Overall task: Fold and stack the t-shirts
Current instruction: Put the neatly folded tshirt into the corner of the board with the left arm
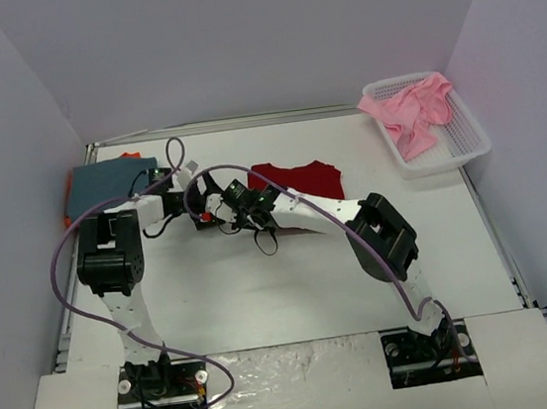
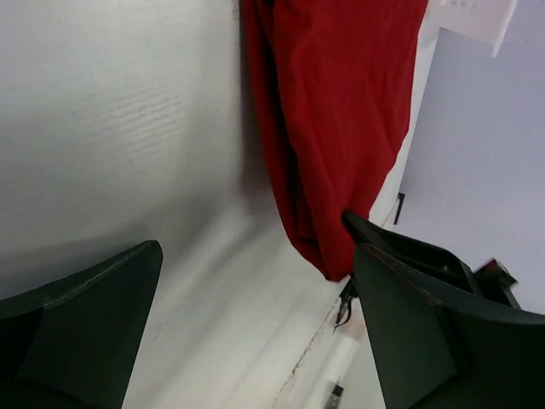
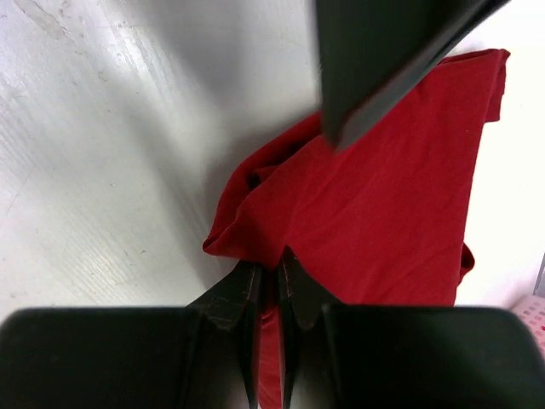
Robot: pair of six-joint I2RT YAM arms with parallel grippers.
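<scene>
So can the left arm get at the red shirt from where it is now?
Probably yes: the left pincer hangs open with the red shirt's edge between its fingers. The right pincer, shut on that shirt's edge, crowds the spot.

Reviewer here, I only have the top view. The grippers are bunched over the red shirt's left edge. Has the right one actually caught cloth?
Observer: Yes. In the right wrist view the right gripper is shut on a fold of the red shirt.
Reviewer: And the left gripper?
Observer: Its wrist view shows the left gripper wide open, the shirt's edge hanging between its fingers, neither pressing on it.
Reviewer: Is the cloth flat where it's pinched?
Observer: No, the right wrist view shows it bunched into folds beside the pinch.
</scene>
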